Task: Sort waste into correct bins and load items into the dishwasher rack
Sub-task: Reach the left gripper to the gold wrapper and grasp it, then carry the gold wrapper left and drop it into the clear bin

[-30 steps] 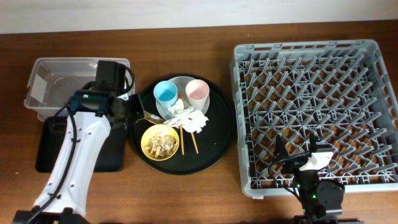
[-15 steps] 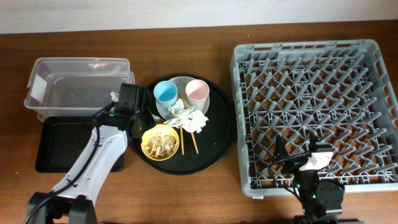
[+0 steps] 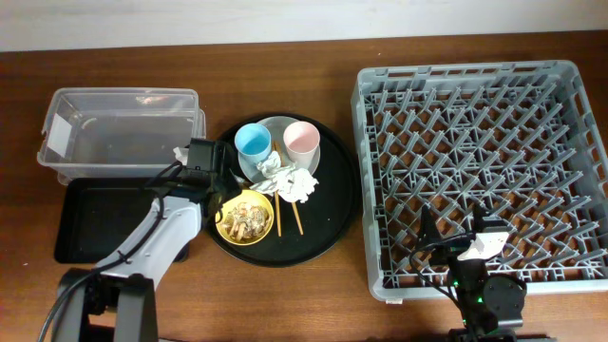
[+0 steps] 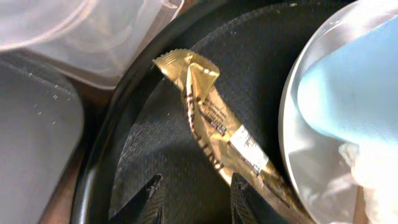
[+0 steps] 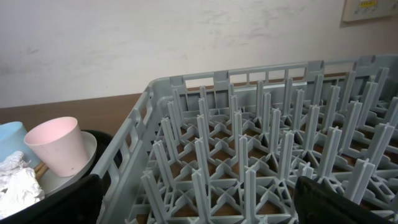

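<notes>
My left gripper (image 4: 196,200) is open and low over the left part of the round black tray (image 3: 337,204). The gold-brown wrapper (image 4: 211,118) lies just ahead of its fingertips, and the right fingertip (image 4: 245,198) is at the wrapper's edge. In the overhead view the gripper (image 3: 220,180) covers most of the wrapper. The tissue (image 3: 287,178), blue cup (image 3: 253,142), pink cup (image 3: 302,141) and grey plate (image 3: 276,125) sit at the tray's back. The yellow bowl (image 3: 244,217) holds flaky scraps. Chopsticks (image 3: 296,218) lie beside it. My right gripper (image 5: 199,208) is open and empty over the rack (image 3: 484,171).
The clear tub (image 3: 119,133) and the shallow black tray (image 3: 100,223) stand left of the round tray, close to my left arm. In the left wrist view the tub's corner (image 4: 93,37) and the plate rim (image 4: 292,149) flank the wrapper.
My left arm has come down at the round tray's left side to the wrapper. The right arm has not moved.
</notes>
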### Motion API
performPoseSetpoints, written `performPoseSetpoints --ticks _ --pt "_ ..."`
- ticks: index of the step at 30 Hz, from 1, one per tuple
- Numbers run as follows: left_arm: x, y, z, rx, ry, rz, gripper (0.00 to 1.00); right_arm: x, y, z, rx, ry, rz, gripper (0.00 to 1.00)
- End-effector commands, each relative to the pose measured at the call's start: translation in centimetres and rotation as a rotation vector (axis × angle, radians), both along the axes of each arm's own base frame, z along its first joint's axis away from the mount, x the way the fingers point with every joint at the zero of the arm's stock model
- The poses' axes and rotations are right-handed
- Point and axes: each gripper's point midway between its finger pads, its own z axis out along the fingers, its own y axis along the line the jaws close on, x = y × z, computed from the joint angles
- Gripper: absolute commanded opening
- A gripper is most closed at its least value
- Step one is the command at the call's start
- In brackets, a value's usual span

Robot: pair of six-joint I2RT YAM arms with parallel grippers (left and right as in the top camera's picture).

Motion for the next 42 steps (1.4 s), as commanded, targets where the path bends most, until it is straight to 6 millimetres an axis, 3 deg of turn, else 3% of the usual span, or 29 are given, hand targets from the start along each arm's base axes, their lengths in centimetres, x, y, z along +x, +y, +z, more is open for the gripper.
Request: performPoseSetpoints --ticks 1,10,16,18,21,24,27,28,32,35,39,41,42 --pt "0.3 0.2 -0.3 0.007 -0.011 0.014 0.33 0.0 0.2 -0.3 0.009 0.006 0.008 0.98" --pt "1.1 0.1 -3.9 0.015 0.027 0.014 0.32 0.0 0.2 -0.3 0.009 0.006 0.008 0.98" --pt "1.7 -0.1 -3.7 0.011 0.005 0.014 0.01 0.0 0.2 -0.3 0.009 0.006 0.008 0.98" --pt "2.1 -0.1 -2.9 0.007 -0.017 0.014 0.01 0.0 0.2 -0.3 0.009 0.006 0.008 0.98" --pt "2.8 -0.3 0.4 -0.008 -0.09 0.014 0.01 0.0 0.2 -0.3 0.009 0.006 0.008 0.99" --pt "3.3 -0.4 6.1 -0.031 -0.201 0.014 0.01 0.0 0.2 -0.3 0.009 0.006 0.008 0.98" --pt "3.4 -0.2 10.4 -0.051 -0.309 0.019 0.01 0.0 0.2 -0.3 0.009 0.006 0.008 0.98" --pt "3.4 0.3 12.6 -0.062 -0.364 0.031 0.01 0.0 0.2 -0.3 0.009 0.006 0.008 0.98" --pt "3.9 3.3 17.9 -0.041 -0.442 0.085 0.01 0.0 0.2 -0.3 0.009 0.006 0.008 0.98" --pt "4.6 6.5 20.0 -0.012 -0.494 0.149 0.01 0.0 0.2 -0.3 0.009 0.006 0.008 0.98" --pt "4.7 13.2 18.5 0.072 -0.464 0.324 0.01 0.0 0.2 -0.3 0.009 0.006 0.008 0.98" --pt "5.0 16.5 16.0 0.124 -0.41 0.403 0.0 0.0 0.2 -0.3 0.009 0.006 0.008 0.98" --pt "5.8 18.4 13.8 0.135 -0.379 0.432 0.0 0.0 0.2 -0.3 0.009 0.006 0.008 0.98"
